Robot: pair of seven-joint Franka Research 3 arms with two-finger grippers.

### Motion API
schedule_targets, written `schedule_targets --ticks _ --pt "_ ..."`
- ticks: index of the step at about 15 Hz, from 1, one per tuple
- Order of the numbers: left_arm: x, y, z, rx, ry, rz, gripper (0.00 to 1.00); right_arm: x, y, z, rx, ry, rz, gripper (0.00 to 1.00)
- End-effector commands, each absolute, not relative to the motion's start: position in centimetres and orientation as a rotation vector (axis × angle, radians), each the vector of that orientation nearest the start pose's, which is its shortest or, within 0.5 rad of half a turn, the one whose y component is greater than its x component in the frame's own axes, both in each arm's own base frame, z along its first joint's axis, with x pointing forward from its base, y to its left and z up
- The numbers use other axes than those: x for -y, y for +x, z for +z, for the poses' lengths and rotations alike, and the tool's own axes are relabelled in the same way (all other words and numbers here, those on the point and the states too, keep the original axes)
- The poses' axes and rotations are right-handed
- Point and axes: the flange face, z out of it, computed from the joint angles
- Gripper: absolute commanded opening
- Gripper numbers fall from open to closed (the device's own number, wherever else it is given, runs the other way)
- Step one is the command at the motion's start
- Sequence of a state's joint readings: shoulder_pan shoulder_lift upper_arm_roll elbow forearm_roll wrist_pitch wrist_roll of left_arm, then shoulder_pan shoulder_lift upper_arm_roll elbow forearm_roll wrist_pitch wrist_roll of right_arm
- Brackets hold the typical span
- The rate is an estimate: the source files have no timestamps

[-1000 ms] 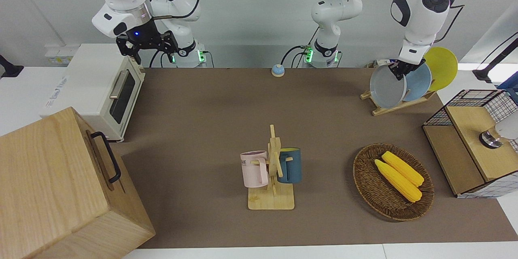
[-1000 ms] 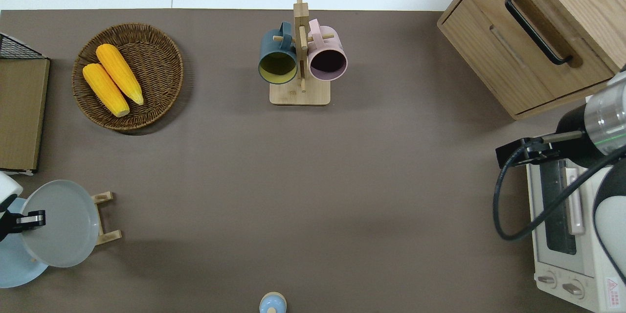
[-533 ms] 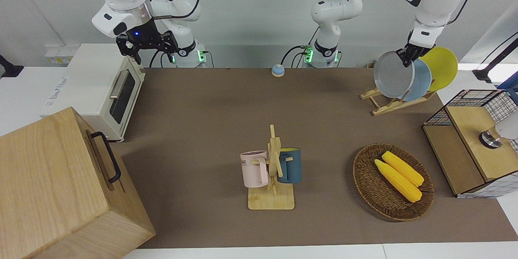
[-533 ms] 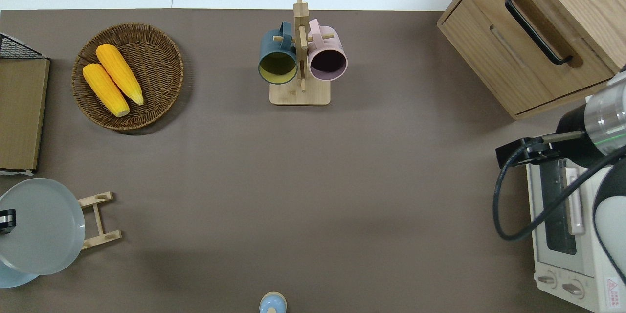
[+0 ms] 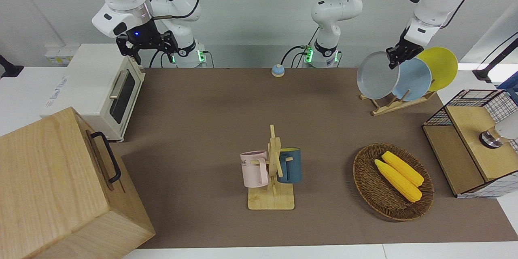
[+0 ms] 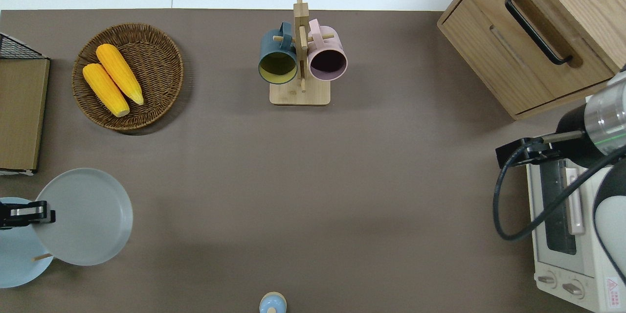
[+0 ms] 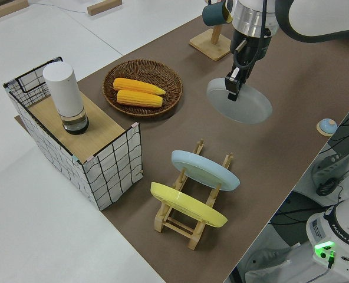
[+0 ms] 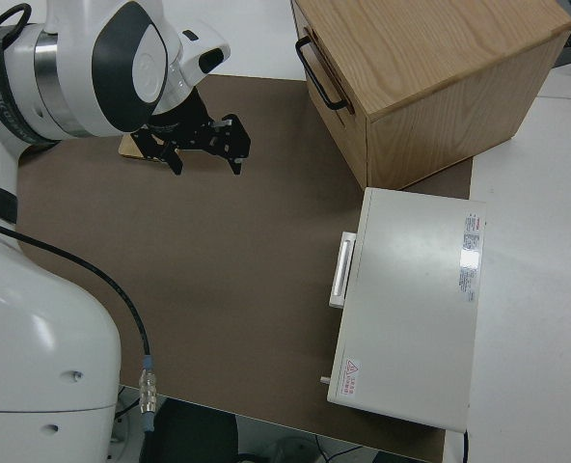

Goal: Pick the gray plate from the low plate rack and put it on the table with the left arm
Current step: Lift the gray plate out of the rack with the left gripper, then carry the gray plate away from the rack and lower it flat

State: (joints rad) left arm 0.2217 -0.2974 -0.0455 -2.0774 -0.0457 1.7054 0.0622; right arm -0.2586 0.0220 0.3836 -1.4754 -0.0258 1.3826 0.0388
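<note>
My left gripper [image 5: 394,57] is shut on the rim of the gray plate [image 5: 376,82] and holds it tilted in the air, clear of the low plate rack [image 5: 389,105]. In the overhead view the gray plate [image 6: 85,217] hangs over the rack's end toward the table's middle, and my left gripper [image 6: 30,212] is over the rack. The left side view shows the gray plate [image 7: 242,103] above the brown table [image 5: 202,109]. A light-blue plate [image 5: 416,79] and a yellow plate [image 5: 440,66] stand in the rack. My right arm is parked, its gripper [image 8: 205,147] open.
A wicker basket [image 5: 372,194] with two corn cobs lies farther from the robots than the rack. A wire-sided box [image 5: 471,145] stands at the left arm's end. A mug stand [image 5: 271,201] holds two mugs mid-table. A toaster oven [image 5: 101,89] and a wooden cabinet [image 5: 60,186] stand at the right arm's end.
My left gripper has lifted the gray plate up out of the rack and carried it toward the table's middle. The right arm has not moved.
</note>
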Motion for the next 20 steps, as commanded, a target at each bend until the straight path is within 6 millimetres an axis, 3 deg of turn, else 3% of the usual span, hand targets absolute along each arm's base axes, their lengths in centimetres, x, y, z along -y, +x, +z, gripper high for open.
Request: schedule_targets --ticks 1,5,9,12,20 --pt "-5.4 46.3 53.1 0.117 -3.366 0.144 0.04 -6.0 53.5 64.6 0.108 -3.169 0.176 0.983" --pt "-3.9 47.4 49.5 0.001 -3.571 0.207 0.04 -6.0 53.6 64.6 0.108 -3.169 0.178 0.983" --pt "-4.1 47.5 45.2 -0.157 -3.744 0.219 0.04 -6.0 53.6 64.6 0.108 -3.169 0.178 0.983" --pt "-4.5 47.2 41.8 -0.254 -3.791 0.237 0.04 -6.0 53.6 64.5 0.108 -3.169 0.181 0.983" --pt "-4.9 46.3 35.3 -0.291 -3.791 0.287 0.04 -5.9 53.6 64.5 0.105 -3.169 0.181 0.983"
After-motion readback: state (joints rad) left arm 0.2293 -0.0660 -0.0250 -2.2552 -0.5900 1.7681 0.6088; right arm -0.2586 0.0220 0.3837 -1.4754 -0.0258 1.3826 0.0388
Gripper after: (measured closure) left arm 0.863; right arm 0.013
